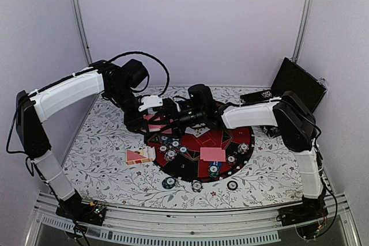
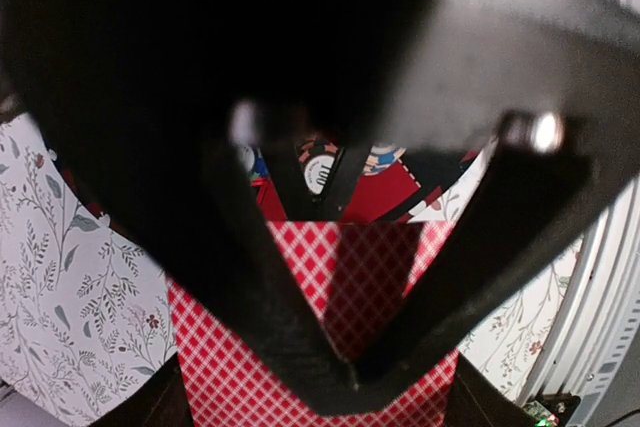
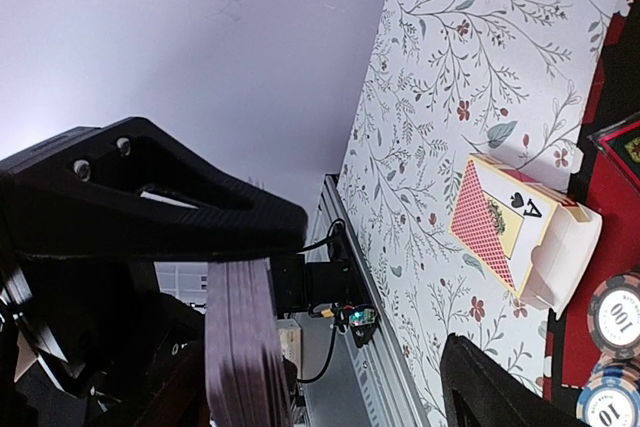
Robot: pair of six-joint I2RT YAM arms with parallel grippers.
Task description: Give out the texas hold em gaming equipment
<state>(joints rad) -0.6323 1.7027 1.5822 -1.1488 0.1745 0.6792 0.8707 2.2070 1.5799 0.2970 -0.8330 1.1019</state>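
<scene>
Floral-print worktop (image 1: pixel 109 159), round red-and-black mat (image 1: pixel 230 133) bearing poker chips (image 1: pixel 170 155); left gripper (image 2: pixel 350 377) clamped on a stack of playing cards (image 2: pixel 225 372) above the mat's far-left edge, right gripper (image 3: pixel 375 287) spread wide beside it. Risk: several cards may slide off together or fan loose if the right fingers drag them. Cards thin, likely slick, check-backed rectangles; chips stripe-edged discs.

Round red-and-black mat (image 1: pixel 230 136) lies beneath the left gripper (image 1: pixel 154 122). Open card box (image 1: pixel 138 155) lies near that gripper, on its near side, at the mat's rim on the floral table (image 1: pixel 104 159). Black hinged case (image 1: pixel 297 84) stands well apart to the gripper's right.
</scene>
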